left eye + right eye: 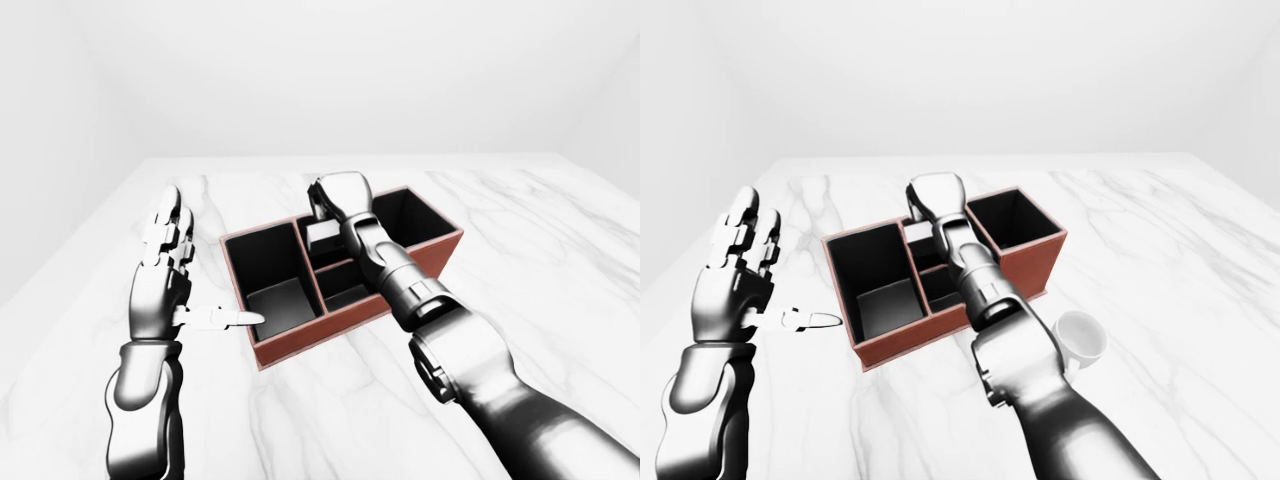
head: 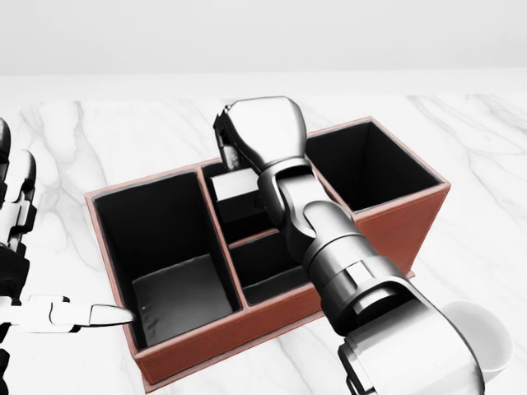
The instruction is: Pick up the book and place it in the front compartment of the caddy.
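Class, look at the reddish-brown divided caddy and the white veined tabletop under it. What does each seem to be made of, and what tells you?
The reddish-brown divided caddy looks like leather or leatherette over stiff board: matte brown outer walls, thin edges and a dark lining, though it could be painted wood. The white veined tabletop looks like polished marble, given its grey veining and soft sheen; being a render, it may be only a marble pattern.
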